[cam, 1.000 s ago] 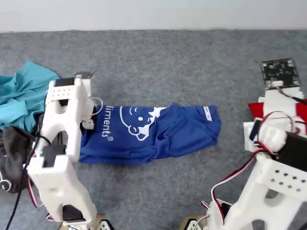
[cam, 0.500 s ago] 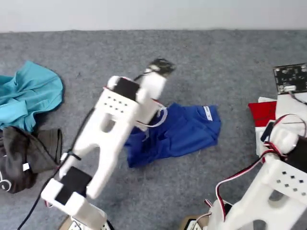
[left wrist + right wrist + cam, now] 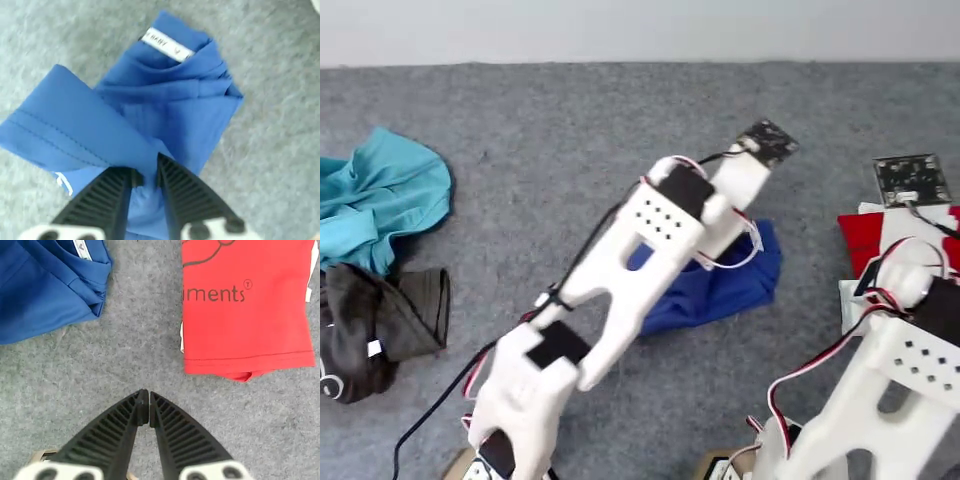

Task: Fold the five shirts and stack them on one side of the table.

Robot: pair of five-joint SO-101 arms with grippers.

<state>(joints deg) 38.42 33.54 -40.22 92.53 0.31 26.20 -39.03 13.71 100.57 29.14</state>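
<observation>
1. Swung within the last second from the table's [image 3: 570, 120] left side to right of centre: left arm [image 3: 660, 215], taking the blue shirt's [image 3: 720, 285] left half along with it.
2. Spread wide across the middle a second ago; bunched now into a short bundle right of centre, partly under the left arm in the high view.
3. Left gripper [image 3: 147, 167]: clamped on a fold of the blue shirt, with a hemmed flap raised beside the fingers and the neck label lying farther off.
4. Right gripper [image 3: 147, 400]: fingers pressed together on nothing, over bare table between the blue shirt and the red shirt [image 3: 245, 310].
5. Red shirt: folded flat at the right edge, near the blue shirt but not touching it.
6. Teal shirt [image 3: 380, 195]: crumpled at the left edge.
7. Dark shirt [image 3: 370, 320]: crumpled just in front of the teal shirt, towards the front left corner.
</observation>
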